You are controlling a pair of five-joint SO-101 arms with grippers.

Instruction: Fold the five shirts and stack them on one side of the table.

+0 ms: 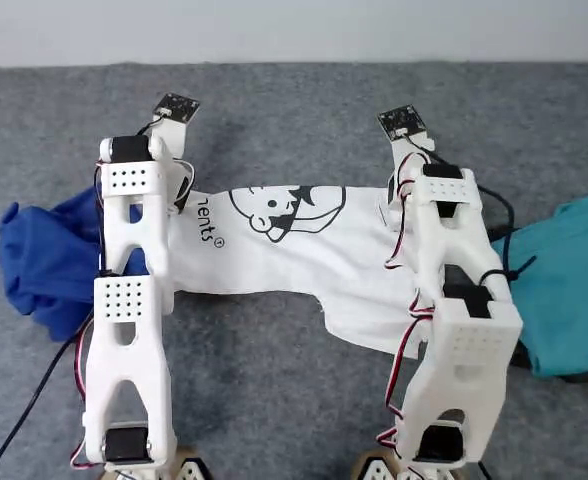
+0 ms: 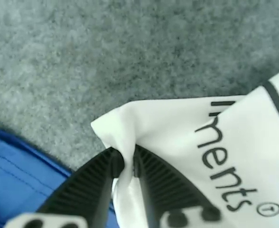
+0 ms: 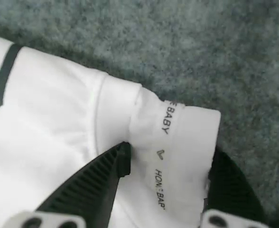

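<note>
From above, the white shirt lay spread across the middle of the grey table, between the two arms. The left arm covered one end of it and the right arm covered the other, so both ends of the shirt were hidden there. A blue shirt lay crumpled beside the left arm and partly under it. A teal shirt lay on the far right, cut off by the edge of the view.

In the left wrist view, the left gripper was clenched on a thin fold at a corner of the white shirt, the cloth squeezed between its black ribbed jaws. A little of the blue shirt was visible just beside it.

In the right wrist view, the right gripper was at a thick folded edge of the white shirt with small print on it. The cloth covered part of the gripper, and I could not tell whether it was really grasping the shirt or not.
</note>
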